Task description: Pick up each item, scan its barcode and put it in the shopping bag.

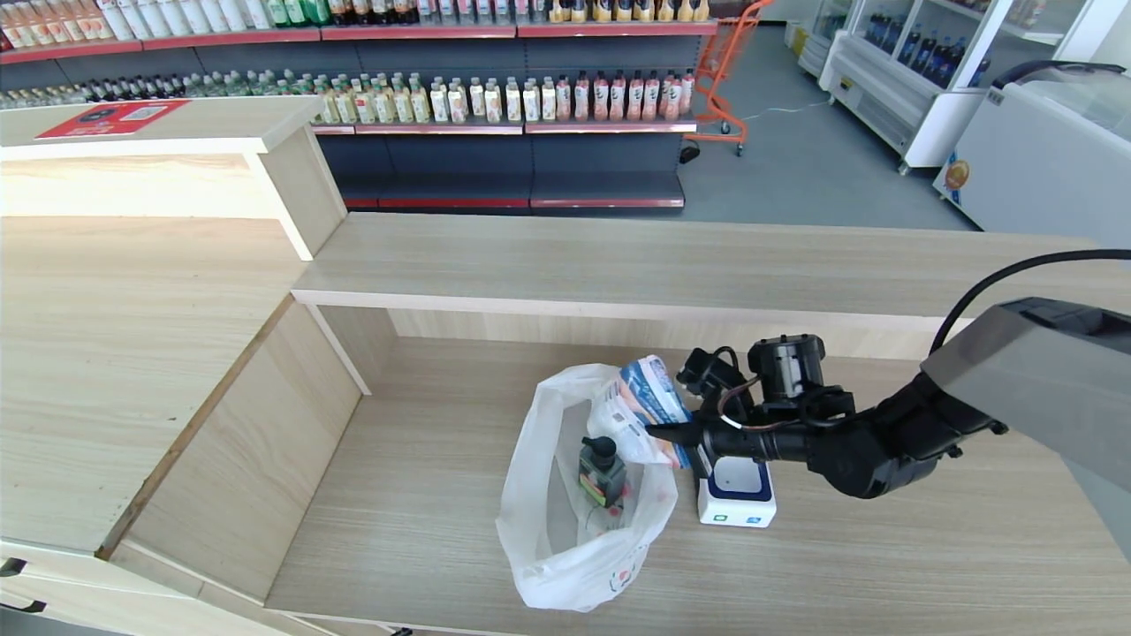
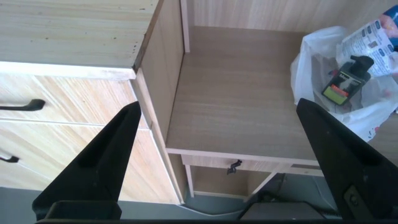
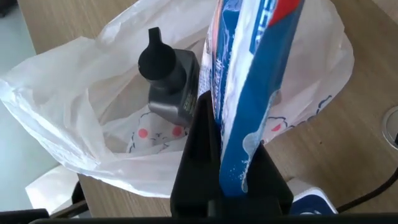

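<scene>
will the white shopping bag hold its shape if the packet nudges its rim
Probably not: the shopping bag is thin, crinkled film slumped on the counter, so its rim should fold. It looks light and may slide, though the dark bottle inside likely anchors it somewhat.

One white translucent plastic shopping bag point(image 1: 528, 521); one dark pump-top bottle with a red-and-green label point(image 1: 603, 473); one blue-and-white soft plastic packet point(image 1: 649, 397); one white box-shaped barcode scanner with a blue top point(image 1: 738, 499); one orange wire shopping cart point(image 1: 732, 53). Rows of shelf bottles point(image 1: 530, 99): too many and too small to count.
</scene>
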`<state>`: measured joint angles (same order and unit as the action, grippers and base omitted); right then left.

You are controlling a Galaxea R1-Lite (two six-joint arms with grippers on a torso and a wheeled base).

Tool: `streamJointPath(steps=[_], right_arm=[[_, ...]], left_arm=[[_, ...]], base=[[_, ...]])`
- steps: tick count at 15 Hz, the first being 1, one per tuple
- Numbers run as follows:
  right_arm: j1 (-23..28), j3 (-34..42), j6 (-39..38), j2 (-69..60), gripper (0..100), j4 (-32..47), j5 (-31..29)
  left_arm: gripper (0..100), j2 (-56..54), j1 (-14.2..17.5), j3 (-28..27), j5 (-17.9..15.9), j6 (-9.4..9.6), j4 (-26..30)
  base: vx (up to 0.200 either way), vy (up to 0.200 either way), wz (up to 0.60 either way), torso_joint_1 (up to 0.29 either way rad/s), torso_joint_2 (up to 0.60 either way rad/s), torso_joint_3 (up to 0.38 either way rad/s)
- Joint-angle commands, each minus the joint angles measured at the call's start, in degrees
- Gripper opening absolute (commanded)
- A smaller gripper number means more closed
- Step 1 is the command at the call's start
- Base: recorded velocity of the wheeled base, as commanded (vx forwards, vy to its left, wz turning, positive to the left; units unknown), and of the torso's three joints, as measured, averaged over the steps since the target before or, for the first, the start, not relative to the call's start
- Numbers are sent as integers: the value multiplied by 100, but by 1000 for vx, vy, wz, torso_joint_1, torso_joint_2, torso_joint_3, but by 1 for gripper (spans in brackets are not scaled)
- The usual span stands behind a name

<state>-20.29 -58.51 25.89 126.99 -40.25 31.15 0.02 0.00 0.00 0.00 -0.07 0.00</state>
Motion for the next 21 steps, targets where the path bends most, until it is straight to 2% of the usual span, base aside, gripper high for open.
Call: streamJointPath(steps=[1, 2, 7, 9, 11, 12, 13, 14, 15, 16, 17, 18, 19, 20, 21], right_arm=[[-2, 42, 3, 54, 0, 0, 5], [7, 130, 3, 54, 100, 0, 5], [60, 165, -84, -271, 100, 9, 49], [139, 218, -647, -807, 100, 35, 49], [297, 631, -1403, -1818, 100, 44, 41], [534, 1123, -1763, -2838, 100, 246, -12], [868, 1624, -1763, -3980, 100, 826, -39], [1202, 2072, -1658, -4956, 100, 1371, -232], [1396, 2450, -1710, -5650, 100, 1600, -636], [1519, 2986, -1886, -6336, 100, 1670, -1164], [1624, 4067, -2334, -7549, 100, 1714, -1884], [1633, 4463, -2387, -7935, 100, 1723, -2025], [1703, 5333, -2387, -9078, 100, 1723, -2174], [1818, 5851, -2264, -10124, 100, 1819, -2245], [1932, 5851, -2123, -10836, 100, 2645, -2508]], left_arm=[[100, -2, 0, 0, 0, -1, 0], [100, -2, 0, 0, 0, -1, 0], [100, -2, 0, 0, 0, -1, 0], [100, -2, 0, 0, 0, -1, 0], [100, -2, 0, 0, 0, -1, 0], [100, -2, -9, 0, 0, -1, 0], [100, -2, 0, 0, 0, -1, 0], [100, -2, 0, 0, 0, -1, 0], [100, -2, 0, 0, 0, -1, 0], [100, -2, 0, 0, 0, -1, 0], [100, -2, 0, 0, 0, -1, 0], [100, -2, 0, 0, 0, -1, 0], [100, -2, 0, 0, 0, -1, 0], [100, -2, 0, 0, 0, -1, 0], [100, -2, 0, 0, 0, -1, 0]], base=[[0, 0, 0, 0, 0, 0], [0, 0, 0, 0, 0, 0], [0, 0, 0, 0, 0, 0], [0, 0, 0, 0, 0, 0], [0, 0, 0, 0, 0, 0], [0, 0, 0, 0, 0, 0], [0, 0, 0, 0, 0, 0], [0, 0, 0, 0, 0, 0], [0, 0, 0, 0, 0, 0], [0, 0, 0, 0, 0, 0], [0, 0, 0, 0, 0, 0], [0, 0, 0, 0, 0, 0], [0, 0, 0, 0, 0, 0], [0, 0, 0, 0, 0, 0], [0, 0, 0, 0, 0, 0]])
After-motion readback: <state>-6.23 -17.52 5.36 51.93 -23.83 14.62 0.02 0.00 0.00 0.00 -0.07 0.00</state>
